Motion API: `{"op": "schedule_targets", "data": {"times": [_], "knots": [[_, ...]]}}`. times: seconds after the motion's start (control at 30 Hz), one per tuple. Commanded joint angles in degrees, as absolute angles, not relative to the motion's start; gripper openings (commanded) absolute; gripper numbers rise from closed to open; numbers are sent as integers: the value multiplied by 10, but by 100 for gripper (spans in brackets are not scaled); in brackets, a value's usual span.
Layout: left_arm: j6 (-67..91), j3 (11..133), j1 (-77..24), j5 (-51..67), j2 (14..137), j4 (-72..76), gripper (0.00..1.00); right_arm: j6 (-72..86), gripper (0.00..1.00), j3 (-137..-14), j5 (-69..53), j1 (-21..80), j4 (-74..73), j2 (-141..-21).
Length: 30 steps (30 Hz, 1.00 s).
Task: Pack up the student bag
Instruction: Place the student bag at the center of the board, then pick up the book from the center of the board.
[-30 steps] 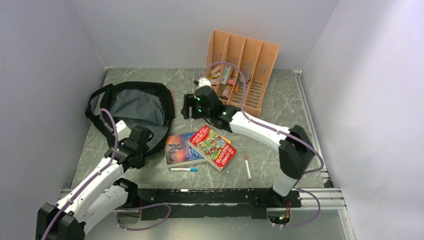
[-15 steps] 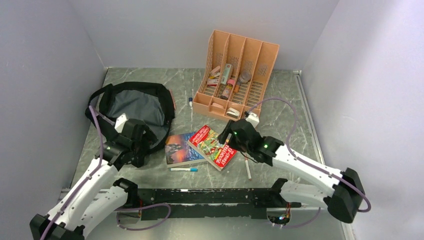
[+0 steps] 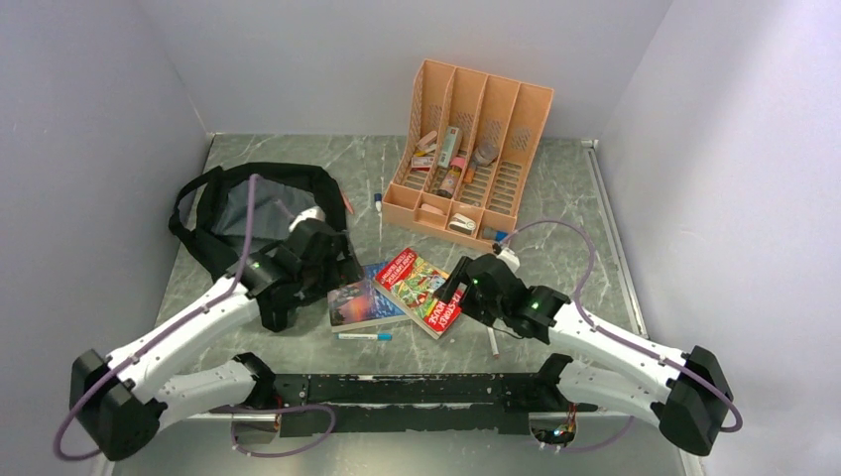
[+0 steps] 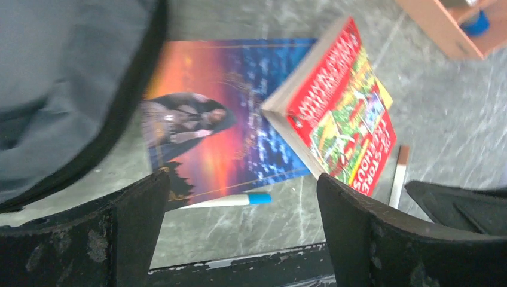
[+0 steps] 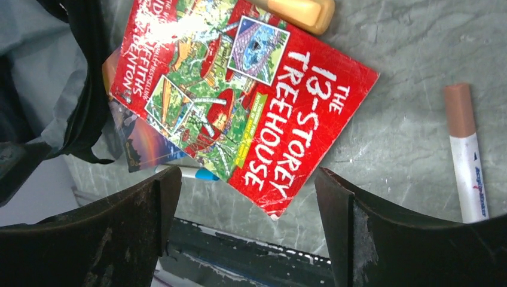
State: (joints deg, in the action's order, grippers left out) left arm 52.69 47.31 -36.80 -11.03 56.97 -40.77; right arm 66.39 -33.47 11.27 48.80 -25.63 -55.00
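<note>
Nearest the arms' bases, a pen with a blue cap (image 3: 364, 336) lies on the grey marbled tabletop (image 3: 555, 218), and to its right lies a white marker with a brown cap (image 5: 466, 155), its blue print too small to read. Just beyond them a red book (image 5: 251, 101) titled "THE 13-STOREY TREEHOUSE" rests partly on a second book with a sunset-coloured cover (image 3: 352, 297). The right gripper (image 5: 248, 176) hangs over the red book, its jaws spread wide and empty. The left gripper (image 4: 242, 182) hangs over the sunset book and the bag's edge, jaws likewise parted, gripping nothing. The black backpack (image 3: 220, 210) lies flat on the far left, mouth open upward with grey lining showing. Its longer side runs roughly across the tabletop, with a strap loop at its left end. Farthest back stands an orange slotted organizer (image 3: 516, 129) holding small items.
</note>
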Motion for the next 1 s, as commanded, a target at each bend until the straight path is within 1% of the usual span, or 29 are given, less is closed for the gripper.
{"op": "schedule_targets", "data": {"times": [0.0, 0.17, 0.37, 0.53, 0.6, 0.67, 0.73, 0.8, 0.97], "knots": [[478, 504, -425, -105, 626, -304, 97, 708, 88, -311, 89, 486, -280, -532], [414, 533, -429, -92, 750, -246, 97, 753, 91, -271, 70, 484, -257, -521], [358, 556, -431, -78, 830, -195, 96, 811, 94, -203, 42, 481, -192, -503], [344, 558, -431, -83, 868, -188, 91, 850, 97, -152, 22, 474, -134, -491], [343, 554, -431, -84, 876, -184, 87, 860, 98, -145, 32, 474, -130, -483], [342, 551, -431, -79, 883, -178, 78, 870, 98, -139, 45, 474, -125, -474], [342, 550, -431, -72, 892, -177, 66, 884, 98, -133, 56, 473, -124, -465], [341, 546, -431, -63, 901, -172, 57, 898, 98, -129, 66, 473, -127, -459], [340, 530, -431, -55, 911, -166, 27, 943, 96, -111, 79, 473, -114, -465]]}}
